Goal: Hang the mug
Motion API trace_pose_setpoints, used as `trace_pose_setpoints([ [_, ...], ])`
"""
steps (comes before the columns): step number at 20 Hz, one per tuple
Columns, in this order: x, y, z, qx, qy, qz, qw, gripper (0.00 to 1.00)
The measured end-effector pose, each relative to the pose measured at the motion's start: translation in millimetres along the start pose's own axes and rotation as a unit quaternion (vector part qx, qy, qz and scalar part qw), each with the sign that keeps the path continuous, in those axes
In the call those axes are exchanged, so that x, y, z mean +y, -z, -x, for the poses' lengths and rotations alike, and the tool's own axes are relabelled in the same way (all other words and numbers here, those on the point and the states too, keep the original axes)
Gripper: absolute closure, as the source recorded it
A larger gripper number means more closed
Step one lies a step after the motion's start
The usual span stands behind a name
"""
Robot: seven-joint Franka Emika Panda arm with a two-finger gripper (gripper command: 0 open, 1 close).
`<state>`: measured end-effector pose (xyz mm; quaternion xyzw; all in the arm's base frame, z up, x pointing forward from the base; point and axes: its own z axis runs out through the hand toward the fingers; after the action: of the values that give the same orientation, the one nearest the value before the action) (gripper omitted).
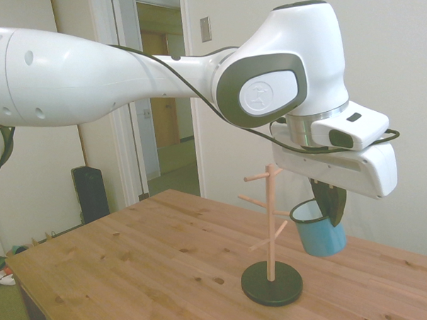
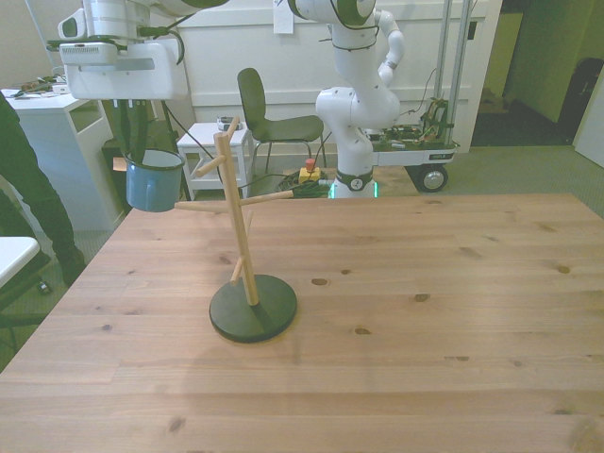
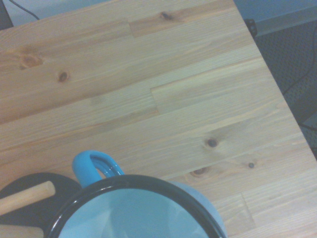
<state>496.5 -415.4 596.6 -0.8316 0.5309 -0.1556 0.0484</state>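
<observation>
The small light-blue mug (image 1: 321,234) (image 2: 154,183) with its dark rim hangs in the air, and my gripper (image 1: 331,210) (image 2: 141,157) is shut on that rim from above. It hovers beside the wooden peg tree (image 1: 271,226) (image 2: 242,231), on the front view's left of it, above the table's corner. The tip of one low peg (image 2: 189,205) ends right by the mug's bottom. In the wrist view the mug (image 3: 138,210) fills the near edge, and its handle (image 3: 94,166) points toward the tree's black base (image 3: 20,186).
The tree's round black base (image 2: 253,309) stands on the wooden table (image 2: 425,311). A person in dark clothing (image 2: 21,189) stands just past the table's edge on the front view's left. A chair (image 2: 269,118) and another robot arm (image 2: 359,94) stand behind the table.
</observation>
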Motion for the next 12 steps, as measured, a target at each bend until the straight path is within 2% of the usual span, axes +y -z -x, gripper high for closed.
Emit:
trace_pose_setpoints([
  [12,-24,-8,29,-0.006,0.015,0.011,0.9998,1.0],
])
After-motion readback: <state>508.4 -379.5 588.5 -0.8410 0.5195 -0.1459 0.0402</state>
